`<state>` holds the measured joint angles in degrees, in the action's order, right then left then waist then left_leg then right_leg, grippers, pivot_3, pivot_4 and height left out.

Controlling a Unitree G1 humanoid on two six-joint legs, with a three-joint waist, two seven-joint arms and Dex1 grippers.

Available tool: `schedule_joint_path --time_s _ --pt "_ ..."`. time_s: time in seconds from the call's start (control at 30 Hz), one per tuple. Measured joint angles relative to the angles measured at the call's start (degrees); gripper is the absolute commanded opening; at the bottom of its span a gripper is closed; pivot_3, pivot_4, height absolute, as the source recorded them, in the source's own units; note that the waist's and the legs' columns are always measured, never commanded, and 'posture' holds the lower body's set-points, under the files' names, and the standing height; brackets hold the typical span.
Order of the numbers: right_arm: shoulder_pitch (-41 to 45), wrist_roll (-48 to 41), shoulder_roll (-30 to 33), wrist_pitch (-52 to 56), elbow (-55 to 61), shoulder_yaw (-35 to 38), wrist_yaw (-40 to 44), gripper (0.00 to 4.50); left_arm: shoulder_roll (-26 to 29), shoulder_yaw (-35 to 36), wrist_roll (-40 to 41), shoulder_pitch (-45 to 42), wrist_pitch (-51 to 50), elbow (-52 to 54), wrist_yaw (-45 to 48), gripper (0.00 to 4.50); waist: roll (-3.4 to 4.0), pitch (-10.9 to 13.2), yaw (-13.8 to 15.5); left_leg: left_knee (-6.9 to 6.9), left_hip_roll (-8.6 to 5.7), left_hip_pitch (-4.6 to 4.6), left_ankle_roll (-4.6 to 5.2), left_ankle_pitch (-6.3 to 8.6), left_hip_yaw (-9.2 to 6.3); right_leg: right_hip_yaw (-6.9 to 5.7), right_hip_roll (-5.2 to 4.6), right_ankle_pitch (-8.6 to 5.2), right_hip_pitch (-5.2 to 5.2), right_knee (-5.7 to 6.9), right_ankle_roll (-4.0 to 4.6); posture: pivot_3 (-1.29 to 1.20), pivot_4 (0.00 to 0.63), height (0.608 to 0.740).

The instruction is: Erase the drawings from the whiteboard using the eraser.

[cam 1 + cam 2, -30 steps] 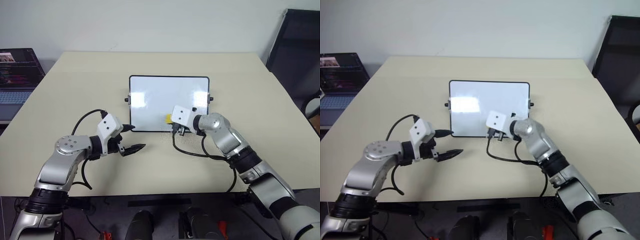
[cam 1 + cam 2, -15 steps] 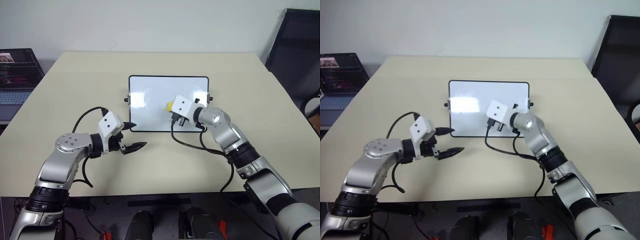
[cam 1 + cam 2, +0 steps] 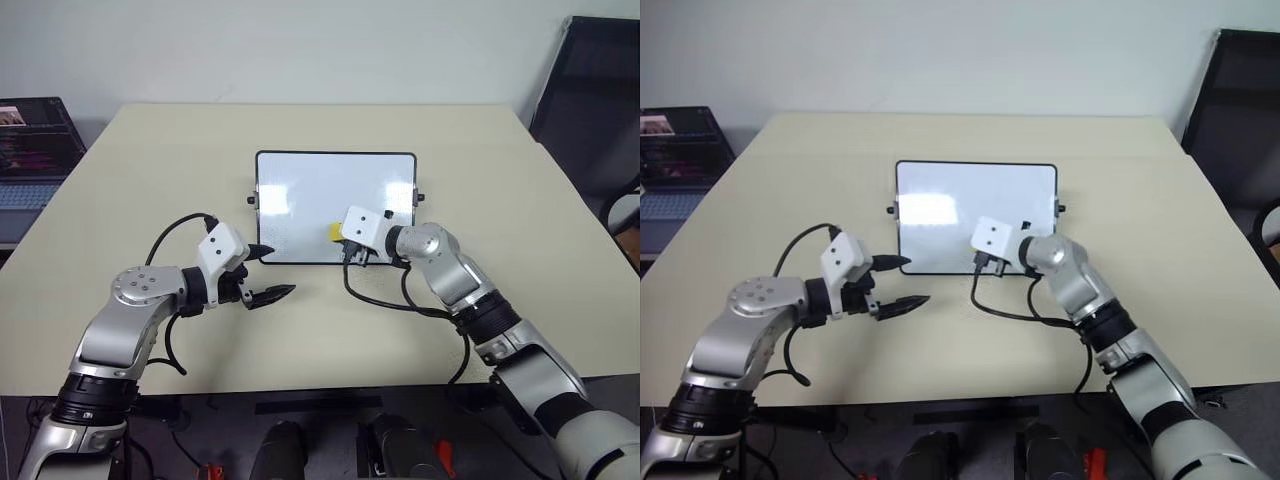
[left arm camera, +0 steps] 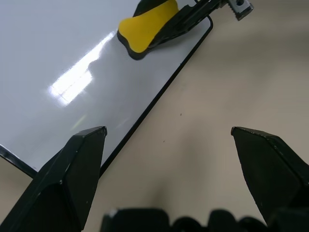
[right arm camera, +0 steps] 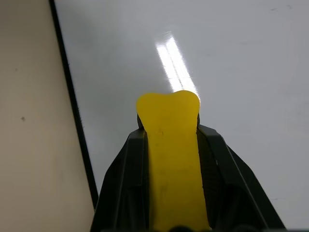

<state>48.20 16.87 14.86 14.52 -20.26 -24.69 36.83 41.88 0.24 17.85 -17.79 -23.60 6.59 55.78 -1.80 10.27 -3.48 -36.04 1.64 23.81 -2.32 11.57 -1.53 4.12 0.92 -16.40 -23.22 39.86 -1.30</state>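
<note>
Between the right tool's (image 5: 171, 159) clenched fingers, the eraser (image 5: 171, 145) is pressing on the whiteboard (image 3: 320, 190), its black layer showing from the left wrist. Spread wide, the left tool (image 3: 268, 272) is hovering beside the board's near left corner. Beyond, the beige desk (image 3: 150, 170) is meeting a laptop (image 3: 30, 150) and a dark chair (image 3: 590, 110). Since half a second ago, the eraser is sitting nearer the board's near edge.

Glossy white whiteboard (image 3: 320, 195), matt beige table (image 3: 150, 170), smooth yellow eraser (image 5: 173, 159)
</note>
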Motion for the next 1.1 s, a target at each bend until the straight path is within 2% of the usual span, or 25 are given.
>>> schedule_joint_path --time_s 0.27,0.37,0.43,0.67,0.73,0.83,0.97,1.1 --pt "11.1 -0.2 -6.4 -7.0 -14.4 5.3 -12.7 1.0 0.0 0.0 0.1 0.0 -1.1 0.8 -0.1 4.5 0.0 0.0 0.0 0.08 -0.07 0.07 -0.02 0.01 -0.01 -0.01 -0.03 0.15 -0.03 -0.04 0.26 0.0 0.15 0.74" --pt "12.6 -0.2 -7.5 -8.2 -18.9 5.6 -13.8 1.0 0.0 0.0 0.1 0.0 -1.1 0.9 -0.1 4.5 0.0 0.0 0.1 0.16 -0.07 0.11 -0.02 0.02 -0.03 -0.03 -0.03 0.16 -0.04 -0.15 0.28 0.0 0.15 0.74" --pt "12.9 -0.2 -7.7 -7.9 -19.8 5.2 -10.9 1.0 0.0 0.0 0.0 0.1 -1.2 1.0 -0.2 4.5 0.0 0.0 0.1 0.18 -0.06 0.11 -0.02 0.03 -0.02 -0.02 -0.04 0.16 -0.03 -0.19 0.28 0.0 0.15 0.74" --pt "4.8 -0.1 -4.4 -5.4 -10.7 -1.7 6.2 1.0 0.0 0.0 0.0 0.2 -1.3 2.0 -0.2 4.5 -0.01 0.0 0.1 0.02 -0.05 0.03 -0.01 0.01 -0.08 -0.04 -0.01 0.0 0.04 -0.08 0.01 0.0 0.15 0.74" --pt "3.5 0.1 -3.2 -5.3 -9.3 -2.8 8.2 1.0 0.0 0.0 0.0 0.2 -1.5 2.0 -0.2 4.5 -0.01 0.0 0.2 -0.06 -0.05 0.0 -0.01 -0.01 -0.05 -0.03 -0.01 0.0 0.05 0.01 0.0 0.0 0.15 0.74" --pt "3.0 0.2 -3.1 -5.3 -8.7 -2.8 7.0 1.0 0.0 0.0 0.1 0.2 -1.8 2.0 -0.2 4.5 -0.01 0.0 0.2 -0.06 -0.03 -0.04 0.03 -0.05 -0.06 -0.04 -0.01 0.01 0.04 0.07 0.0 0.0 0.15 0.74" --pt "1.8 -3.3 -3.9 -1.8 -4.0 3.3 4.2 1.0 -0.4 0.0 0.1 0.1 -2.2 2.1 -0.1 4.5 0.0 0.0 0.2 -0.04 -0.04 0.06 0.01 -0.06 -0.07 -0.03 0.0 0.01 -0.01 0.05 0.01 0.0 0.15 0.74" --pt "-3.0 -10.7 -5.1 8.1 11.7 11.7 2.8 1.0 -1.4 -0.1 0.3 -0.5 -2.2 2.3 -0.1 4.5 -0.01 0.0 0.4 0.08 -0.06 0.14 -0.07 0.02 -0.17 -0.09 -0.05 0.1 -0.02 -0.02 0.21 0.0 0.15 0.74"
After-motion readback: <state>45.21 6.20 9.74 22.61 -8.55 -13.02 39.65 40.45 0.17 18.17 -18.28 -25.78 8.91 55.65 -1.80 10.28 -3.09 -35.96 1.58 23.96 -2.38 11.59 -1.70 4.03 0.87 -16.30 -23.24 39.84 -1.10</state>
